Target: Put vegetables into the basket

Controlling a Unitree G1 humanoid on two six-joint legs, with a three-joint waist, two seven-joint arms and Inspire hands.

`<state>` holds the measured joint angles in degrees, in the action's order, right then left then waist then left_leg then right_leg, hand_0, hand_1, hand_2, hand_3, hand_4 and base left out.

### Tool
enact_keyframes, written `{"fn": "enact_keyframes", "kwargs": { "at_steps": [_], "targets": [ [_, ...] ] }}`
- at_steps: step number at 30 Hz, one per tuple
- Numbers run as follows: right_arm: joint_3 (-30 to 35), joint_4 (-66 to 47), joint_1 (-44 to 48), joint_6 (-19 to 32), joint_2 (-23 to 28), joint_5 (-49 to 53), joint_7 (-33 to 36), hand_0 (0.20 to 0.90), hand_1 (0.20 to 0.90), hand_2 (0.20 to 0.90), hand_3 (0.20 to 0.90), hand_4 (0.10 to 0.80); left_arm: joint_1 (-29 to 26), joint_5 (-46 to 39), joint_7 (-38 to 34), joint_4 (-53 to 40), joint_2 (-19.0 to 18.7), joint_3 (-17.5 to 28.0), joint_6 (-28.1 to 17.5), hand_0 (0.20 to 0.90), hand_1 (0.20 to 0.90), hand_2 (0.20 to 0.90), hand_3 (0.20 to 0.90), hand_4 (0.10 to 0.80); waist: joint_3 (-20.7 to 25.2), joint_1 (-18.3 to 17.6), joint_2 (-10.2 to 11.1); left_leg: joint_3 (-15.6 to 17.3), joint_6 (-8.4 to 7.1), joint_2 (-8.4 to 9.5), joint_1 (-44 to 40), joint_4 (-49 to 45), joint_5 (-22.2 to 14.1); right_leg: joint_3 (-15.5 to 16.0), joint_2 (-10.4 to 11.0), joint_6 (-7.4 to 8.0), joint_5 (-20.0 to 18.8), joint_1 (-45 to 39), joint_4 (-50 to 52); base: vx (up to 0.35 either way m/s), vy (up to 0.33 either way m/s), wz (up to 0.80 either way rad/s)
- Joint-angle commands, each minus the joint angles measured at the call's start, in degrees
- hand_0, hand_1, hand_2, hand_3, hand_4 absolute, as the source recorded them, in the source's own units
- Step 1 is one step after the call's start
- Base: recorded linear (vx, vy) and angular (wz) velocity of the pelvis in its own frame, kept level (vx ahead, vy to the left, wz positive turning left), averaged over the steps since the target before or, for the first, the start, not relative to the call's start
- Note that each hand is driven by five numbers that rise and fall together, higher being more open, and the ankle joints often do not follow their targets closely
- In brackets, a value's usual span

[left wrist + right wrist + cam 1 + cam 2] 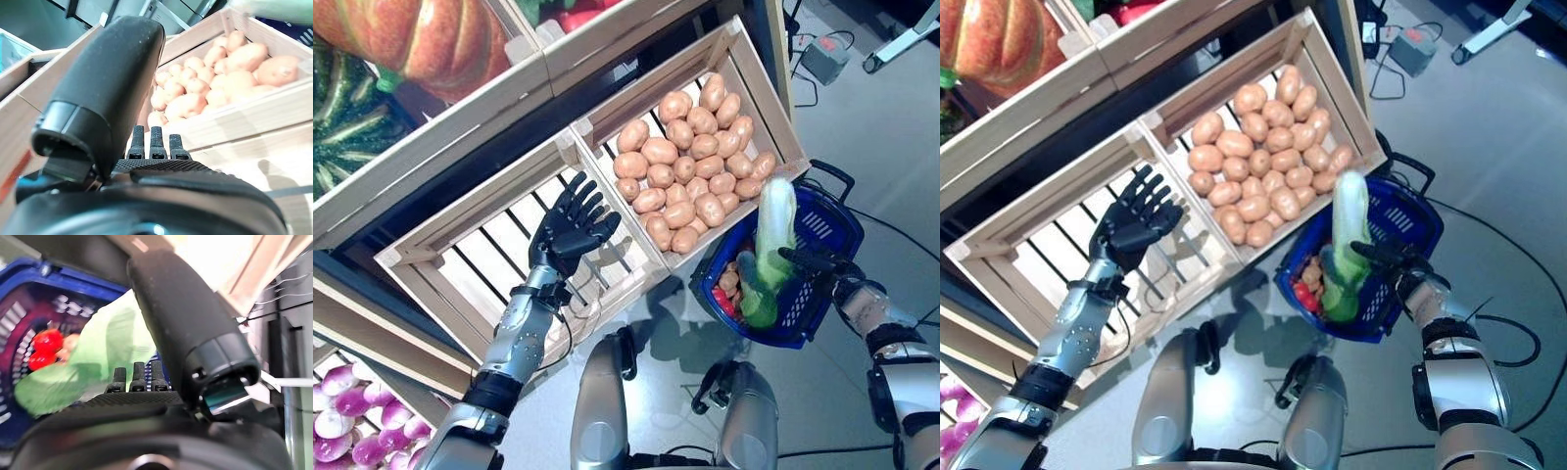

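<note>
The blue plastic basket (830,217) stands on the floor at the right, below the wooden stand. A long pale green and white leafy vegetable (775,230) stands tilted in it, over small brown and red vegetables (728,286). My right hand (820,262) is at the basket's rim with straight fingers that reach the leafy vegetable; in the right wrist view (146,416) the green leaves (98,357) lie just past the fingers. My left hand (573,227) is open, with fingers spread, above an empty slatted crate (484,269).
The wooden stand's crates slope down toward me, and a full crate (744,59) sits between the empty crate and the basket. A small grey box (824,59) and cables lie on the floor at the far right.
</note>
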<state>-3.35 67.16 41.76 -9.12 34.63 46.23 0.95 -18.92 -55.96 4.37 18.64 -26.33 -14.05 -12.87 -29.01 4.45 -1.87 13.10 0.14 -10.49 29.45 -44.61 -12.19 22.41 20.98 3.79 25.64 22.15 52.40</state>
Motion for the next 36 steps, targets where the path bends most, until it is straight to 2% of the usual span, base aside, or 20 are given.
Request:
{"fn": "enact_keyframes", "kwargs": {
  "at_steps": [1, 3, 10, 14, 21, 25, 30, 32, 36],
  "targets": [
    [-2.4, -0.7, 4.3, 7.0, 2.6, -6.1, 6.5, 0.900, 0.900, 0.900, 0.900, 0.800, -2.4, 0.9, -0.8, -5.4, -0.1, -0.7, -6.2, 0.900, 0.900, 0.900, 0.900, 0.800, 3.1, 0.2, -0.6, 0.4, 0.80, 0.38, -6.8, -1.3, -11.9, -1.2, -1.7, -2.27, -5.3, 1.9, -3.3, -0.051, 0.027, 0.00],
    [-3.4, -0.4, 5.3, 8.1, 3.6, -5.3, 8.3, 0.900, 0.900, 0.900, 0.900, 0.800, -2.8, 1.0, -1.4, -5.4, 0.1, -1.3, -6.7, 0.900, 0.900, 0.900, 0.900, 0.800, 2.7, 0.1, -1.0, 0.4, 0.87, 0.64, -6.3, -1.4, -11.9, -1.1, -1.4, -2.12, -5.3, 2.6, -3.0, -0.042, 0.027, -0.01],
    [-2.6, 1.2, 5.9, 6.9, 2.9, -2.8, 8.5, 0.900, 0.900, 0.900, 0.900, 0.800, -3.6, 0.5, -1.4, -5.1, 0.4, -2.4, -8.5, 0.900, 0.900, 0.900, 0.900, 0.800, 1.7, -0.3, -1.8, 0.5, 0.86, 1.38, -5.5, -1.1, -11.7, -1.4, -1.0, -1.83, -5.5, 3.8, -2.8, -0.035, 0.025, 0.02],
    [-2.2, 1.6, 5.5, 7.3, 2.4, -1.5, 7.9, 0.900, 0.900, 0.900, 0.900, 0.800, -3.7, 1.0, -1.6, -5.3, 0.6, -2.5, -8.6, 0.900, 0.900, 0.900, 0.900, 0.800, 1.7, -0.4, -1.8, 0.7, 1.01, 1.42, -6.2, -0.6, -11.6, -1.2, -1.0, -1.91, -5.6, 3.3, -3.1, -0.010, 0.008, 0.01],
    [-1.6, -0.5, 1.7, 9.6, -0.1, -0.4, 6.0, 0.900, 0.900, 0.900, 0.900, 0.800, -2.9, 0.7, 1.8, -5.6, 0.8, -2.3, -8.8, 0.900, 0.900, 0.900, 0.900, 0.800, 3.4, -0.4, -0.9, 0.7, 1.27, 1.59, -10.2, 3.4, -10.3, -0.8, -2.3, -2.30, -6.6, -1.0, -7.1, 0.000, 0.000, 0.00],
    [-1.1, -1.6, -2.3, 11.0, -3.7, -0.1, 4.4, 0.900, 0.900, 0.900, 0.900, 0.800, -1.8, 0.2, 4.0, -5.0, 1.4, -2.0, -8.1, 0.900, 0.900, 0.900, 0.900, 0.800, 5.7, -0.5, -0.2, 1.5, 1.01, 1.91, -15.1, 9.3, -7.8, -0.3, -4.0, -2.17, -8.5, -6.0, -13.4, 0.069, 0.012, 0.02],
    [-1.3, -5.9, -9.4, 11.7, -9.8, -0.7, 4.9, 0.900, 0.900, 0.900, 0.900, 0.800, 2.1, 2.6, 5.0, -4.0, 3.0, -1.0, -5.0, 0.900, 0.900, 0.900, 0.900, 0.800, 10.2, -0.5, 0.8, 2.8, 0.50, 3.55, -23.7, 21.1, -2.7, 0.0, -8.1, -1.62, -13.0, -15.3, -27.5, 0.163, 0.007, -0.09],
    [-1.8, -8.5, -14.8, 11.8, -12.7, -1.9, 4.5, 0.900, 0.900, 0.900, 0.900, 0.800, 5.7, 4.7, 6.3, -3.1, 4.3, -0.2, -3.6, 0.900, 0.900, 0.900, 0.900, 0.800, 13.4, -0.5, 1.3, 3.0, 0.06, 4.77, -28.5, 28.6, 0.1, -0.2, -10.9, -1.21, -15.8, -21.0, -36.7, 0.228, -0.008, 0.03],
    [-3.2, -10.9, -21.2, 11.5, -15.6, -3.9, 2.5, 0.900, 0.900, 0.900, 0.900, 0.800, 10.6, 3.5, 10.7, -1.5, 6.0, 1.1, -1.7, 0.900, 0.900, 0.900, 0.900, 0.800, 16.6, -0.7, 1.4, 2.8, -0.74, 5.80, -33.2, 35.6, 2.9, -1.0, -12.9, -0.71, -18.3, -26.0, -44.2, 0.154, 0.013, 0.04]
  ]
}}
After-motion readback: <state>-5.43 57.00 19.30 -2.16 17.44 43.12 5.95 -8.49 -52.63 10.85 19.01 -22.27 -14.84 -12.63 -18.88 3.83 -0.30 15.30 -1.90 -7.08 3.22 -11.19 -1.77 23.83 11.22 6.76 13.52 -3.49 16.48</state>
